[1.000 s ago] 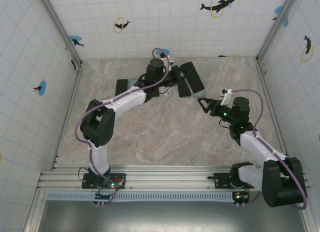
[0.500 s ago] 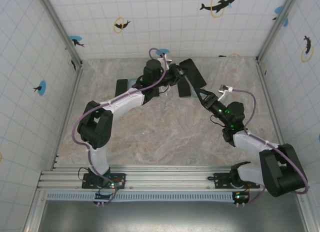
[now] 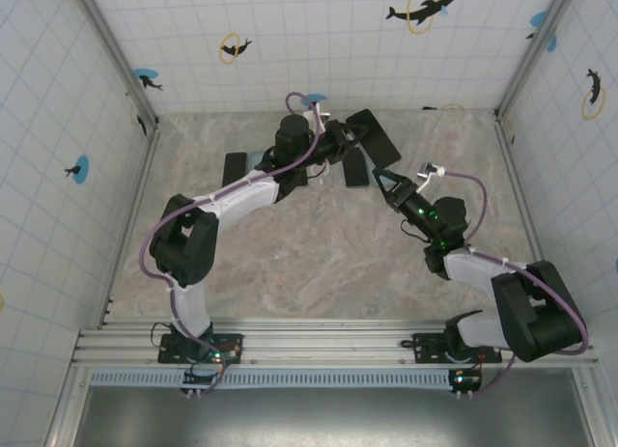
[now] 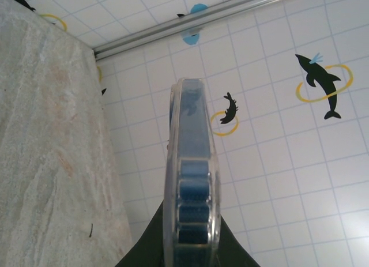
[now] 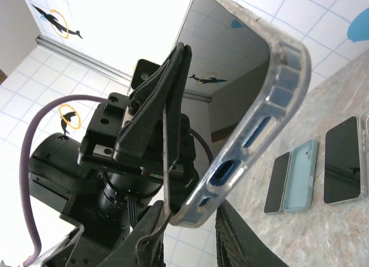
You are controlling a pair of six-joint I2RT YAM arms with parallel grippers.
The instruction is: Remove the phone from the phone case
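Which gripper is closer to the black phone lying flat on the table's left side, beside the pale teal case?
Left. The left gripper, holding a clear-cased phone up, is right of that black phone; the right gripper is farther right, by the held phone's lower end.

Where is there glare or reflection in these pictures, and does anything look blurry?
Right wrist view: the top centre is blown out white, and the phone screen mirrors the tiled wall. Left wrist view: evenly lit, the clear case edge goes soft at the bottom. Top external view: even light, only faint shadows under the arms.
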